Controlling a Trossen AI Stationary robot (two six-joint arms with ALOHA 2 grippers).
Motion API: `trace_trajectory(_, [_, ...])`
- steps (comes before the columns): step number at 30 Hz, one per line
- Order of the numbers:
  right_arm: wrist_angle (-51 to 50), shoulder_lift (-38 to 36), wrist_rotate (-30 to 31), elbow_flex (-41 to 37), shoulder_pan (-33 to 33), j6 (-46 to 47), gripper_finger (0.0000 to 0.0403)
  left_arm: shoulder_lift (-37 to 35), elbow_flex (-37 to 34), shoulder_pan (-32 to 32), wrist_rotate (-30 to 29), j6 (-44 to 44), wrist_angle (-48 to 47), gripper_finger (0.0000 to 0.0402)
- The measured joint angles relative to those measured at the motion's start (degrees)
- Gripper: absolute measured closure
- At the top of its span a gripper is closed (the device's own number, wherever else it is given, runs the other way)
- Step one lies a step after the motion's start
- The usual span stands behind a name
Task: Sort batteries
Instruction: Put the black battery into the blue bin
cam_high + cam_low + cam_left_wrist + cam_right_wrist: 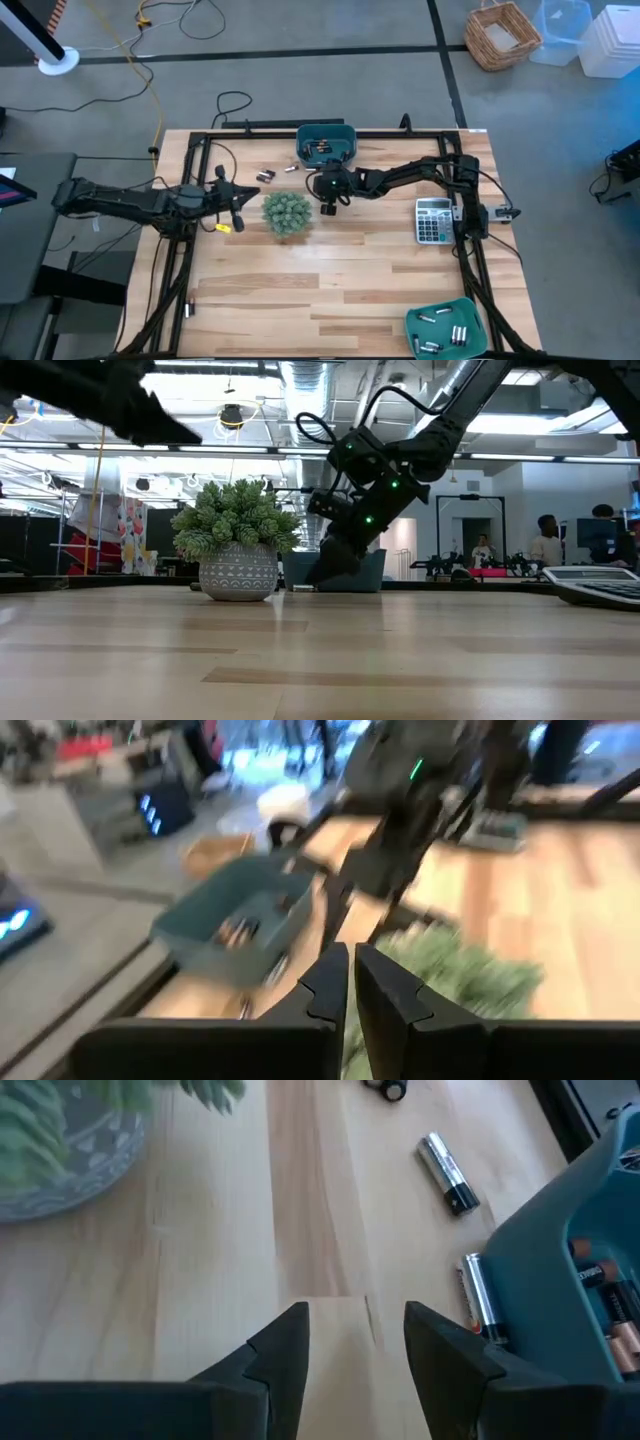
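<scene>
Right end effector parted, empty, beside teal plastic bin; silvery cylindrical battery near bin: light, slick, rolls — pinch mid-barrel.

High view: right gripper low over the light wooden slatted table, just beside the round green spiky potted plant. Behind it, the teal rectangular plastic bin at the far edge, cells inside. Several loose small silvery-dark cylindrical batteries lie between that bin and the left gripper, which sits on the plant's other side. Grey calculator well off toward the right arm's base. Second teal bin, near corner, holds several cells.
</scene>
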Motion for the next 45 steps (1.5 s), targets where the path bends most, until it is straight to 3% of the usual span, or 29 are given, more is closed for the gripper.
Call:
trace_trajectory(7, [0.3, -0.4, 0.0, 0.0, 0.0, -0.5, 0.0223, 0.9, 0.0, 9.8, 0.8, -4.8, -6.1, 0.0353])
trace_trajectory(12, [-1.3, -0.4, 0.0, 0.0, 0.0, -0.1, 0.0223, 7.5, 2.5, 17.0, 4.0, -5.0, -11.8, 0.0328])
trace_trajectory(18, [-4.0, -0.9, 0.0, 0.0, 1.1, 0.9, 0.0223, 17.9, 10.0, 26.7, 16.1, 2.3, -20.0, 0.031])
trace_trajectory(24, [-6.3, -3.0, 0.0, 0.0, 3.5, 1.4, 0.0223, 28.1, 18.5, 35.0, 23.9, 14.8, -30.1, 0.0308])
trace_trajectory(32, [-13.6, -11.5, 0.1, 0.0, 6.8, 1.8, 0.0223, 39.0, 21.0, 37.7, 26.1, 24.8, -32.3, 0.0304])
trace_trajectory(45, [-19.3, -20.0, 0.3, 0.0, 10.6, 2.0, 0.0223, 50.9, 20.4, 38.4, 21.8, 32.9, -26.6, 0.0259])
